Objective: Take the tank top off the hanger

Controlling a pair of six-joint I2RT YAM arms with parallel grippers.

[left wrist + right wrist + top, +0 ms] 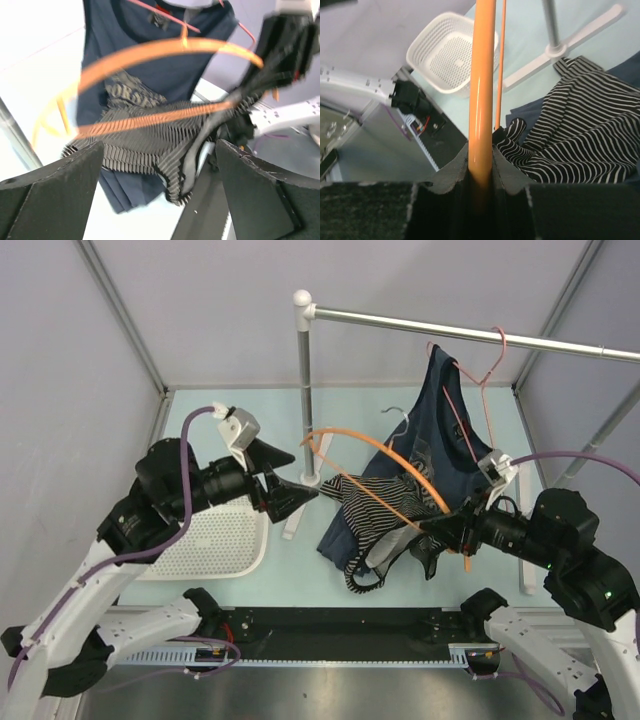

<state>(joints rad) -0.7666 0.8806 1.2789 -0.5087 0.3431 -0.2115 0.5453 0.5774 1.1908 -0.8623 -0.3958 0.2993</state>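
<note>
The orange hanger [385,462] is held aslant above the table, and its right end sits in my right gripper [447,529], which is shut on it. In the right wrist view the orange bar [482,75] runs straight up from between the closed pads [510,172]. The striped tank top [372,515] hangs bunched under the hanger, and its dark-edged straps droop toward the table. My left gripper [303,493] is at the top's left edge, jaws wide open with nothing between them. From the left wrist, the tank top [145,145] lies just beyond the open fingertips [95,150].
A navy T-shirt [440,415] hangs on a pink wire hanger [478,375] from the rail [450,332] behind. The rack's grey post [305,380] and its foot [292,520] stand mid-table. A white perforated basket [215,540] lies at the left.
</note>
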